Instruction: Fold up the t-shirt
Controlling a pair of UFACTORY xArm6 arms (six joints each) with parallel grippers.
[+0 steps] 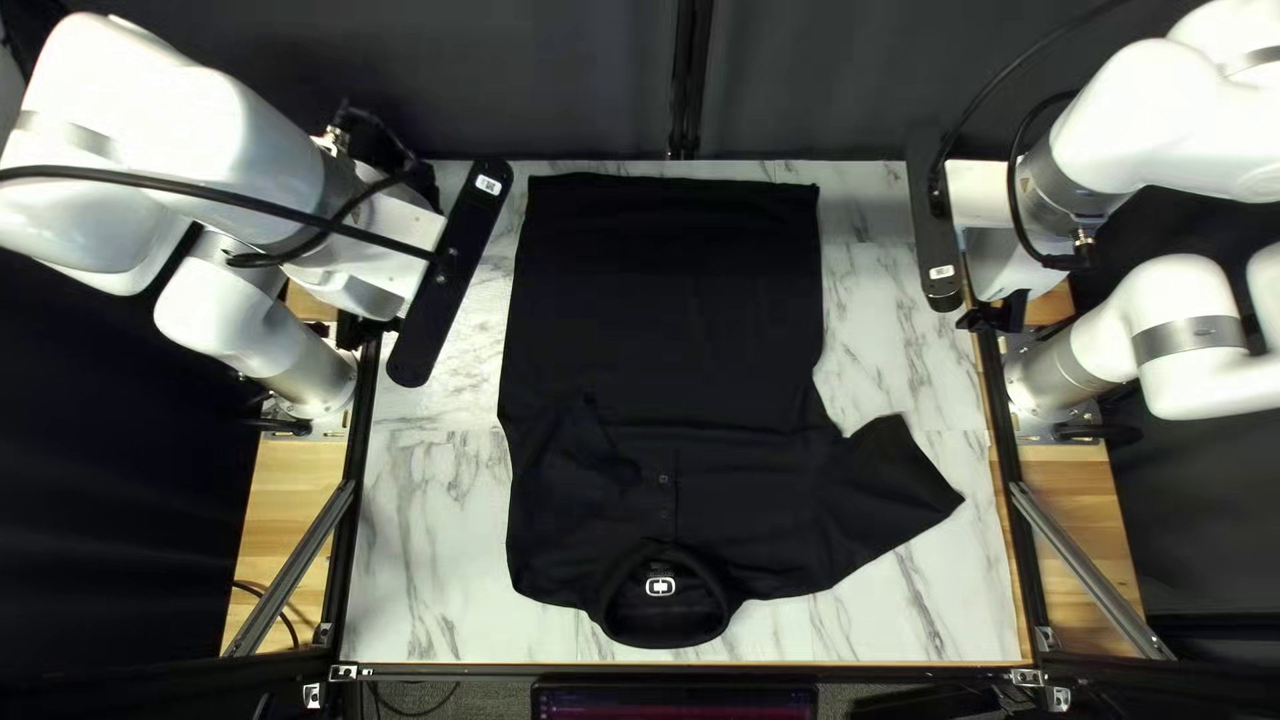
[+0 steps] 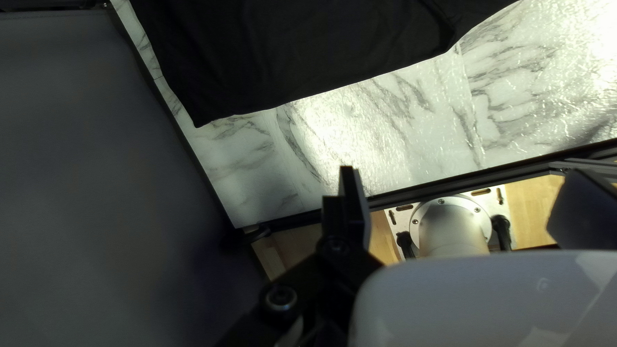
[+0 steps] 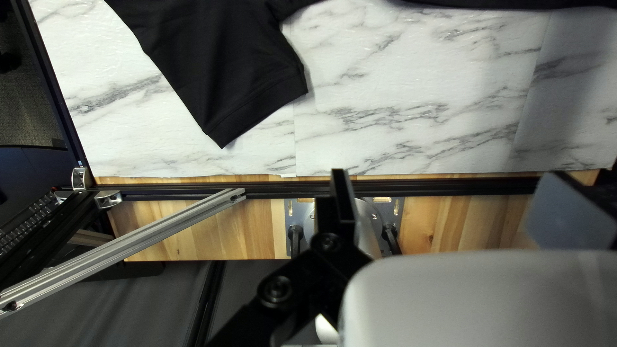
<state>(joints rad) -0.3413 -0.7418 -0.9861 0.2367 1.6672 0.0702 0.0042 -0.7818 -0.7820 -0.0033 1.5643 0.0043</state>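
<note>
In the top left view the black t-shirt lies spread on the table, collar toward the near edge, hem at the far edge. Its sleeve on the right sticks out; on the left, bunched cloth lies over the body. Left gripper hangs above the table's left edge, off the shirt. Right gripper is over the right edge. In the left wrist view the left gripper stands open, the shirt ahead of it. In the right wrist view the right gripper is open too, the shirt's sleeve ahead.
Marble-patterned table shows on both sides of the shirt. Black rails and wooden strips run along its sides, with a silver brace by the right one. Beyond the near edge sits a screen; a dark curtain hangs behind the far edge.
</note>
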